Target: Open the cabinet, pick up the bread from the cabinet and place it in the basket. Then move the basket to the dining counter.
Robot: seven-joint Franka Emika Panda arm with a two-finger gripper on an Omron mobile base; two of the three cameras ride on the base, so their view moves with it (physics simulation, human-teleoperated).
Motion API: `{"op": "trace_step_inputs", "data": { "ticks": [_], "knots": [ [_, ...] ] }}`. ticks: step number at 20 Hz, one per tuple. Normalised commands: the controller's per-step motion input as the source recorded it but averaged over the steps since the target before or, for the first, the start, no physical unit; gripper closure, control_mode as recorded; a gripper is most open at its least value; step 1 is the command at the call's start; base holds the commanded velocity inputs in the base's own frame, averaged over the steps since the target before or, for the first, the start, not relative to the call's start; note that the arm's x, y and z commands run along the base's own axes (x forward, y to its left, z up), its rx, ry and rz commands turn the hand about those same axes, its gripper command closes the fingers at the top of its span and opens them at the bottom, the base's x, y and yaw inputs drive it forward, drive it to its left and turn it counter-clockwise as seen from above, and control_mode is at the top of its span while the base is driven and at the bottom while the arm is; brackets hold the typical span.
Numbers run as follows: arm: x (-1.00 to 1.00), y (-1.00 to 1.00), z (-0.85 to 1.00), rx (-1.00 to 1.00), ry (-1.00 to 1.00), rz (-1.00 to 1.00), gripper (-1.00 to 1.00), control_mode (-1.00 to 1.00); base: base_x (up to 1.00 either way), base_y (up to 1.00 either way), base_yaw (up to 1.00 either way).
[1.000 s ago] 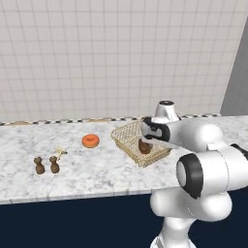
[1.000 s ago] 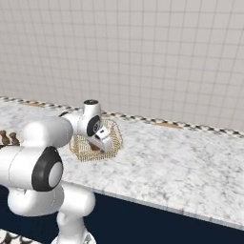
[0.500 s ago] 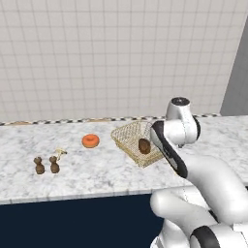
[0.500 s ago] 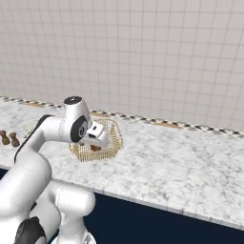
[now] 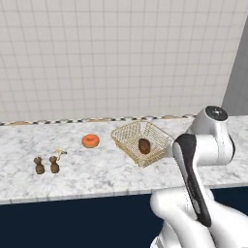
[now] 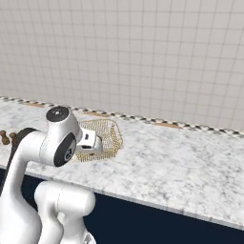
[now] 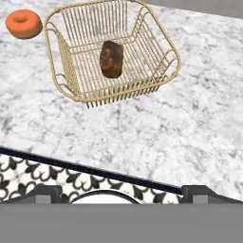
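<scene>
An orange doughnut (image 5: pixel 90 141) and two brown pear-shaped pieces (image 5: pixel 47 165) sit apart.

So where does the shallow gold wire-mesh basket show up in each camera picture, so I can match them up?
Left base view: the shallow gold wire-mesh basket sits right of centre on the marbled counter, just left of the arm.
Right base view: it lies left of centre, partly behind the arm's wrist.
Hand view: it fills the upper middle.
Shared landmark: the small dark brown bread lying inside it.

Bare marble all around basket (image 5: pixel 127 137); doughnut (image 5: pixel 90 141) well apart, leftward.
</scene>
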Motion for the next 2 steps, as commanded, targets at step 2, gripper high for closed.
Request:
{"op": "trace_step_inputs", "data": {
  "ticks": [2],
  "knots": [
    [-1.00,0.00,0.35,0.00,-0.10,0.01,-1.00,-1.00,0.00,0.00,0.00]
  ]
}}
